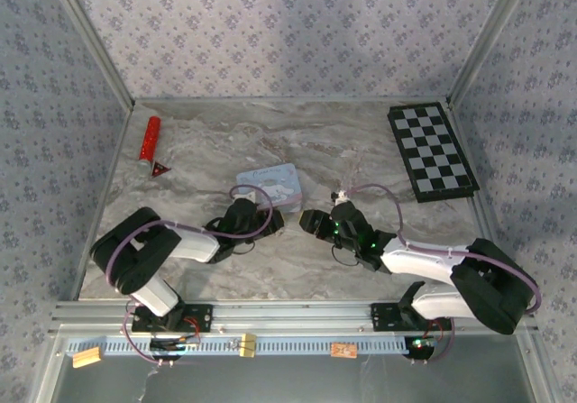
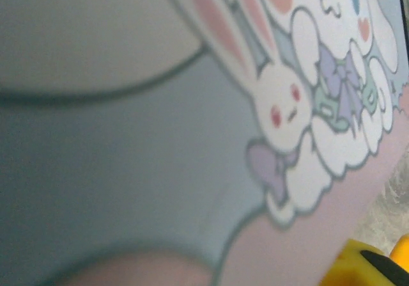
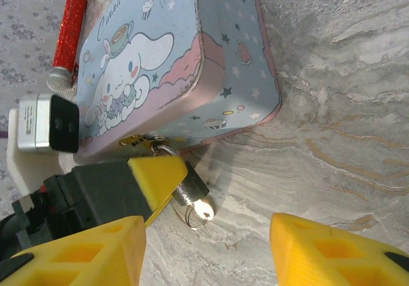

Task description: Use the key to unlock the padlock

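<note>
Right fingers (image 3: 83, 251) stand wide, empty, near the padlock (image 3: 190, 189) hanging at the front edge of the tin (image 3: 192, 55), against one left finger (image 3: 160, 173) whose grip I cannot tell. Reaching step, seemingly; next calls for pinching the key (image 3: 203, 208).

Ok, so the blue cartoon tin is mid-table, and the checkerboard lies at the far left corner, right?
Not quite: the checkerboard lies at the far right corner, as the top external view shows. The blue cartoon tin is mid-table, as you say.
</note>
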Controlling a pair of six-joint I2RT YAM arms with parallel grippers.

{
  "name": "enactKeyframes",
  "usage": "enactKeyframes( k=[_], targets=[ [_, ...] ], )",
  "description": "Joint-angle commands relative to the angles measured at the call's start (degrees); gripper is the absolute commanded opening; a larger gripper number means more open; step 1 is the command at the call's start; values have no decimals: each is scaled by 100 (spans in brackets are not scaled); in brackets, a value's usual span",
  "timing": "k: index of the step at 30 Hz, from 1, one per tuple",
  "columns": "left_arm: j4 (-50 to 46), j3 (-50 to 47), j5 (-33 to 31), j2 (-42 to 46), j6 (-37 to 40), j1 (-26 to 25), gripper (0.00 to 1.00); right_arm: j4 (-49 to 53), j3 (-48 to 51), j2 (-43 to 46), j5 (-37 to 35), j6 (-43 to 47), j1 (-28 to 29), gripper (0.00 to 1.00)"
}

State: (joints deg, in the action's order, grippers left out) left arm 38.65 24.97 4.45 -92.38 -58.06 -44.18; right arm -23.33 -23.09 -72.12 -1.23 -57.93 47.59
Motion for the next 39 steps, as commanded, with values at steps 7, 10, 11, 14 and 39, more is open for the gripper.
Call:
enactKeyframes(
  k=[7, 10, 11, 14, 39],
  targets=[
    [301, 96, 365, -504, 40, 0, 29, 163, 27, 67, 58, 206, -19, 55],
    [207, 113, 333, -464, 76, 6, 25, 120, 8, -26, 63, 301, 12, 54],
    [216, 118, 336, -460, 76, 5, 24, 79, -3, -70, 71, 374, 41, 54],
    [209, 139, 344, -401, 50, 7, 21, 61, -99, -210, 120, 734, 95, 52],
    [-2037, 651, 1311, 1175, 142, 797, 9, -3862, 326, -1972, -1562, 7473, 1475, 54]
  ],
)
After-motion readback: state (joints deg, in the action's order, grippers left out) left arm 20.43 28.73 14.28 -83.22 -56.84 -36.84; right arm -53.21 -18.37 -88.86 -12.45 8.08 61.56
